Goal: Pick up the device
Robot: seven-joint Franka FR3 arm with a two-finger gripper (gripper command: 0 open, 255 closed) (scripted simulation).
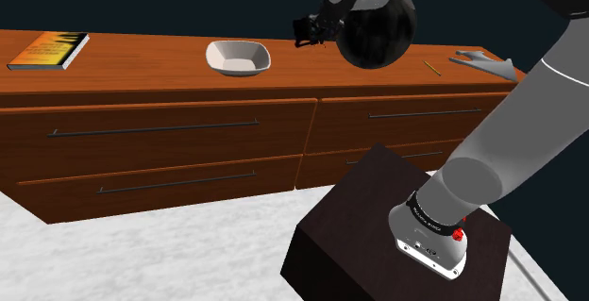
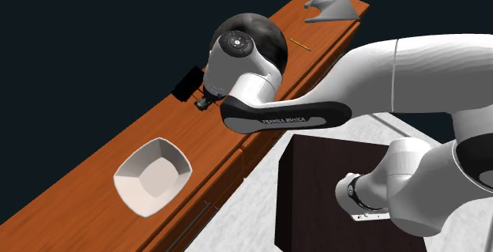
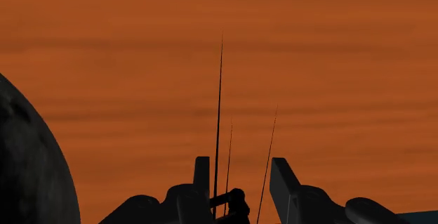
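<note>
The black gripper's (image 3: 241, 165) two fingers (image 3: 281, 179) stand apart with bare wood showing between their tips. Low between them sits a small dark piece with thin dark lines running out from it; what it is I cannot tell. Just beside the gripper (image 1: 304, 33), on the shoulder view's right, the dark mottled ball-shaped device (image 1: 378, 30) rests on the reddish-brown wooden dresser top (image 1: 142, 73). It looms close by the fingers in the wrist view (image 3: 28, 166). In the second exterior view the gripper (image 2: 197, 97) hangs low at the dresser's far edge, with the device (image 2: 265, 29) behind the white wrist. The lettered forearm lies roughly level, and the upper links arc back and down to the dark box stand (image 2: 316, 179). Along the top lie a white squarish bowl (image 1: 238, 57), an orange-covered book (image 1: 49, 50), a thin yellow pencil (image 1: 433, 67) and a flat grey pronged object (image 1: 481, 61).
</note>
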